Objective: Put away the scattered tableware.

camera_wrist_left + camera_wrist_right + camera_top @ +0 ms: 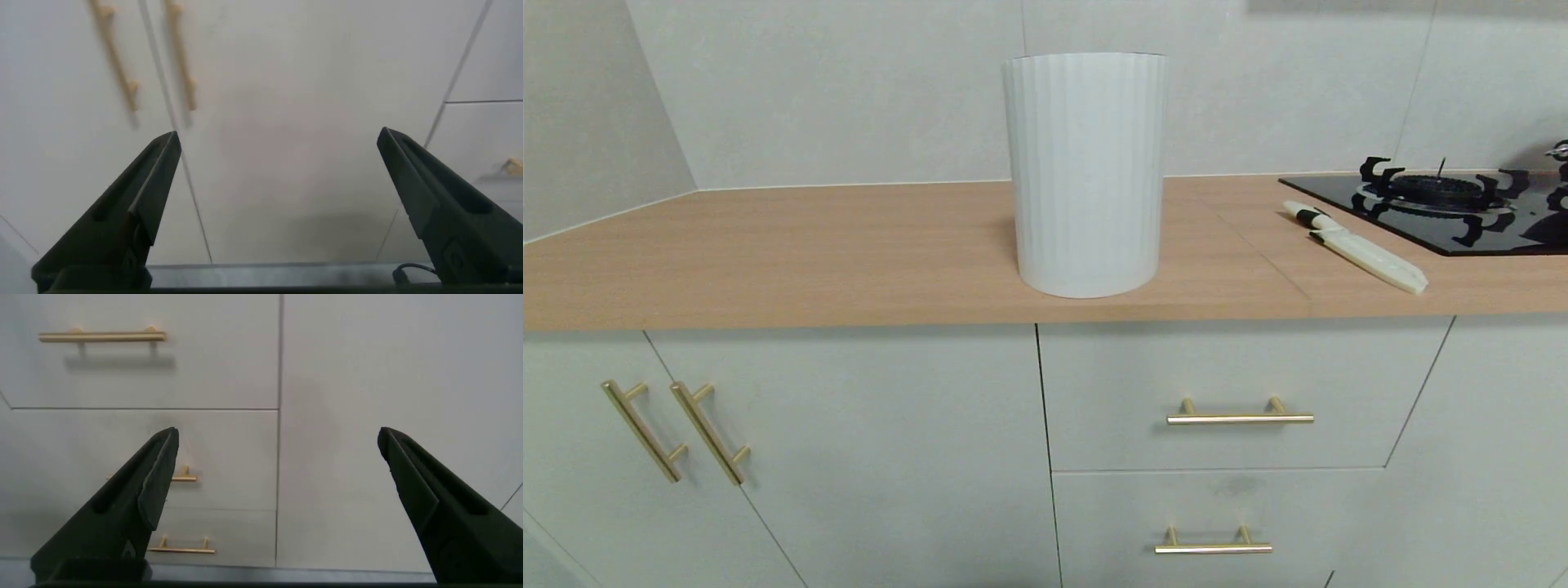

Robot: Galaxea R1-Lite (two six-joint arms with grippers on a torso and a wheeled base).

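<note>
Left wrist view: the left hand [278, 135] is spread wide with nothing in it, facing cabinet doors [270, 122]. The right hand [278, 433] gapes likewise before drawers [139, 376]. On the desk [809, 253] stands a ribbed white container [1086, 175] (its inside hidden by its wall). A white knife [1356, 247] lies beside the gas hob [1437, 200], which is cut off at the frame's edge.
</note>
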